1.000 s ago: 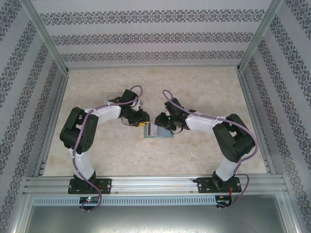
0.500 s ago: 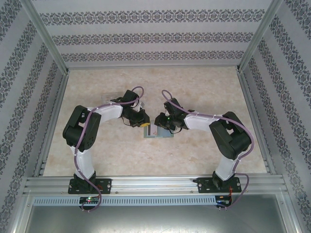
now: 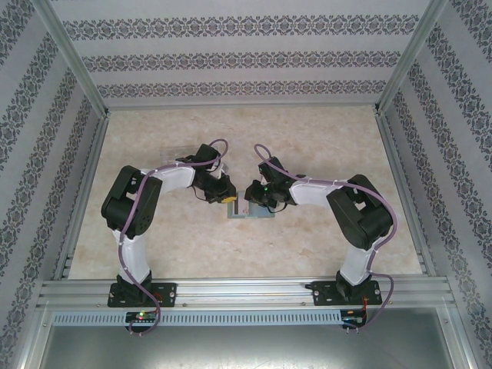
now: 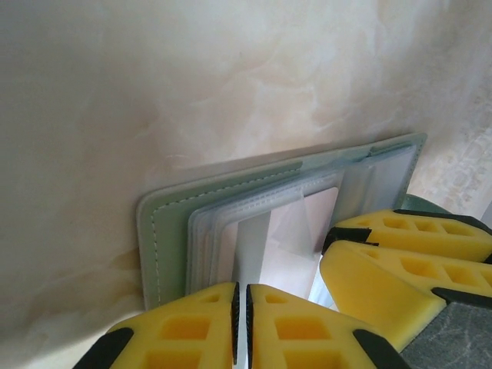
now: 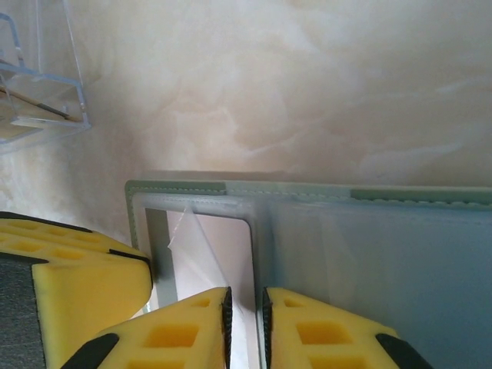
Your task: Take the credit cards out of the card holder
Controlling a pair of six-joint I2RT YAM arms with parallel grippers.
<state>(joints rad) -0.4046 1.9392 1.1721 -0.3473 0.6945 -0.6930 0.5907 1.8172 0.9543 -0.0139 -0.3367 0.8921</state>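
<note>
The pale sage-green card holder (image 3: 250, 210) lies open mid-table, its clear inner pockets facing up (image 4: 231, 207) (image 5: 369, 254). My left gripper (image 3: 228, 197) (image 4: 242, 323) is at its left end. Its jaws are pinched almost together over a pocket, with the whitish credit card still lying flat inside. A pinkish-white face (image 5: 223, 261) shows through the pocket window. My right gripper (image 3: 252, 198) (image 5: 244, 330) is closed on that pocket's inner border beside the fold. The right fingers (image 4: 400, 261) show close beside the left ones.
A clear plastic tray (image 3: 178, 154) (image 5: 34, 84) stands on the table behind the left gripper. Patterned walls and metal rails enclose the table. Bare marble-look surface (image 3: 323, 138) lies behind and to both sides.
Both grippers have closed down at the card holder. The arms have leaned in slightly, and the right elbow has shifted left. The holder has stayed in place.
</note>
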